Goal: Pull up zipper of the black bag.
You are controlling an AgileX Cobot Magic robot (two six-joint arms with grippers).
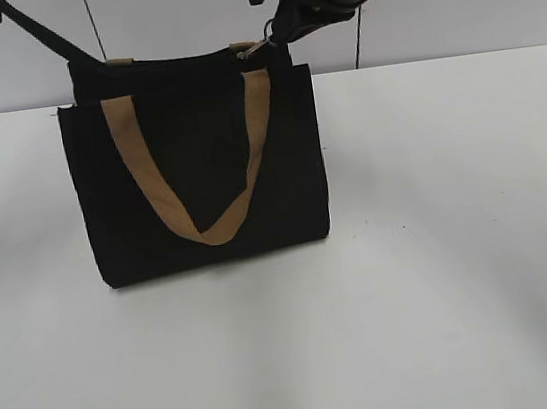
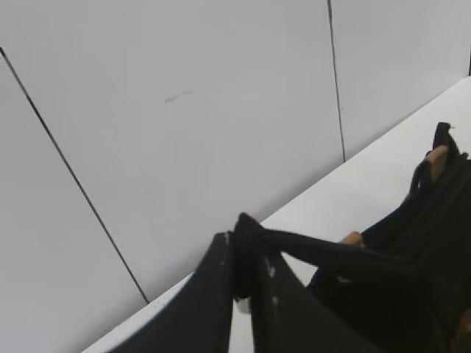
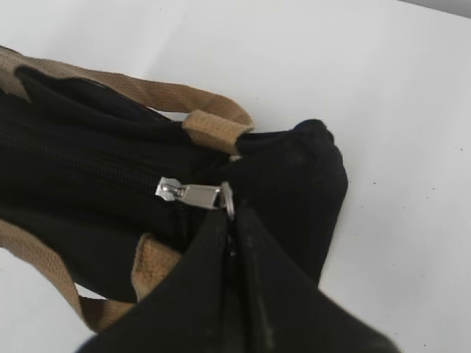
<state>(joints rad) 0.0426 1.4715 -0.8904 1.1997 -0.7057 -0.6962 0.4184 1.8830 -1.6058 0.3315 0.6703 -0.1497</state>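
Observation:
The black bag [image 1: 199,174] stands upright on the white table, with a tan handle [image 1: 206,228] hanging down its front. Its zipper [image 3: 88,165] runs along the top; the silver pull tab [image 3: 193,194] sits near the right end, also visible in the exterior view [image 1: 253,48]. My right gripper [image 3: 230,215] is shut on the pull tab's ring, above the bag's top right corner [image 1: 281,32]. My left gripper [image 2: 243,254] is shut on a black fabric tab [image 2: 324,254] at the bag's left end, pulled taut up and left.
The white table [image 1: 460,240] spreads in front and to both sides of the bag. A white panelled wall [image 1: 178,15] stands close behind it. The bag's second tan handle [image 3: 147,92] hangs down the back.

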